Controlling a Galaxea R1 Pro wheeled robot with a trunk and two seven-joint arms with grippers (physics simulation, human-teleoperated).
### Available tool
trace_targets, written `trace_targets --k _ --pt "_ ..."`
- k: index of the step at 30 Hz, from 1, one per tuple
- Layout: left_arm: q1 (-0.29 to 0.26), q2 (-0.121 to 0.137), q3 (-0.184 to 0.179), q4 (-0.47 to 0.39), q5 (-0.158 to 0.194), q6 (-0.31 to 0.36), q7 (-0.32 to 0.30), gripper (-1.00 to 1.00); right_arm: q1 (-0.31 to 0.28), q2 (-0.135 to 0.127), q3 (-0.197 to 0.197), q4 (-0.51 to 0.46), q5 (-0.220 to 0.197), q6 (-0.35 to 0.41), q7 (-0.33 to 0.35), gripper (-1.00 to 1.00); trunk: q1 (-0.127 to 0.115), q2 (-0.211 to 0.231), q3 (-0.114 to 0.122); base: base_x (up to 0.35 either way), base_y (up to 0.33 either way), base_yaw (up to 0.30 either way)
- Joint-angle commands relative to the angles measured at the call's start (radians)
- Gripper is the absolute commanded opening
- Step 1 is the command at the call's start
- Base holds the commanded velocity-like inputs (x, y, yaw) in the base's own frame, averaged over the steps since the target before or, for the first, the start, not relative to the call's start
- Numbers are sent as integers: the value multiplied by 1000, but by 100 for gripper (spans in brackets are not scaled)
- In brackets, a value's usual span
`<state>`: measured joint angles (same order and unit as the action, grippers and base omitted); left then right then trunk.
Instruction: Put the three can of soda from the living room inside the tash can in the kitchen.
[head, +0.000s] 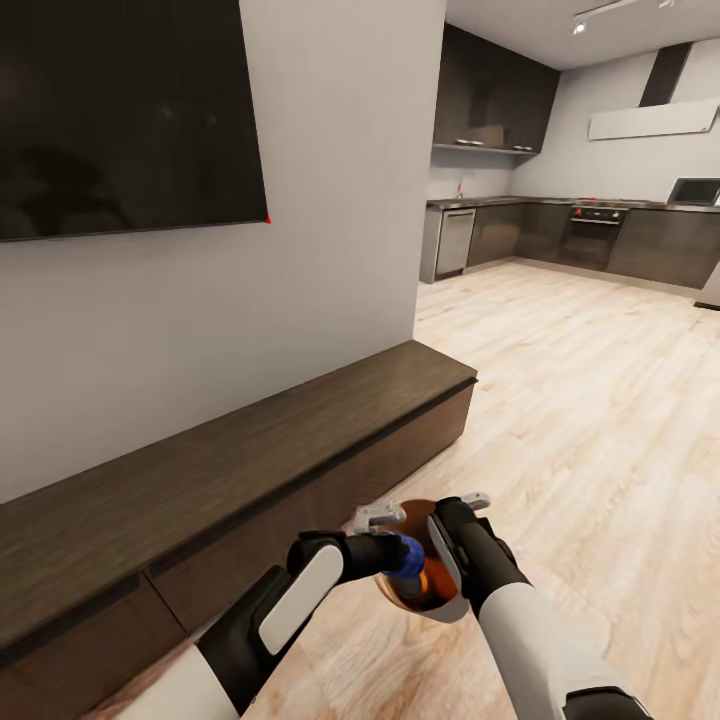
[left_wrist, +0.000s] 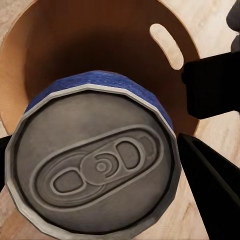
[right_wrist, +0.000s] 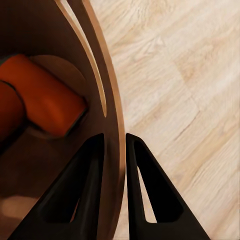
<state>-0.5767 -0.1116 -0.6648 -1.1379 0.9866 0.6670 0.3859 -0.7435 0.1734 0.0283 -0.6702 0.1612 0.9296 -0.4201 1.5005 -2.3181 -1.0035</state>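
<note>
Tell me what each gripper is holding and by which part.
Left gripper holds the blue can by its sides, above the bin's opening. Right gripper pinches the bin's wall at the rim, one finger inside, one outside.

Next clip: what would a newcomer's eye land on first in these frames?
Probably the blue soda can gripped in the left end effector right over the open trash can, low in the head view. Next, the right end effector pinching the bin's wall, with orange cans already lying inside. Behind, a big black TV hangs above a long dark cabinet, and the kitchen opens at the far right.
</note>
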Motion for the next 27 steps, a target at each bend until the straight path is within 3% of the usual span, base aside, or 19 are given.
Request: trace_targets --k 1,8,14,19,27 --pt "0 0 -18 6 -2 -11 -1 -100 0 1 2 -1 7 3 13 -100 0 0 0 0 0 0" --pt "-12 -7 -50 99 -3 -83 -16 -100 0 1 5 -2 7 8 38 -100 0 0 0 0 0 0" --pt "-15 -30 -53 196 -98 -120 -91 -100 0 1 7 -2 7 27 102 -100 0 0 0 0 0 0" --pt "-16 -38 -53 236 -125 -156 -122 -100 0 1 26 -4 7 54 129 -100 0 0 0 0 0 0" --pt "-17 -40 -53 282 -136 -189 -131 -100 0 1 33 -4 8 61 136 -100 0 0 0 0 0 0"
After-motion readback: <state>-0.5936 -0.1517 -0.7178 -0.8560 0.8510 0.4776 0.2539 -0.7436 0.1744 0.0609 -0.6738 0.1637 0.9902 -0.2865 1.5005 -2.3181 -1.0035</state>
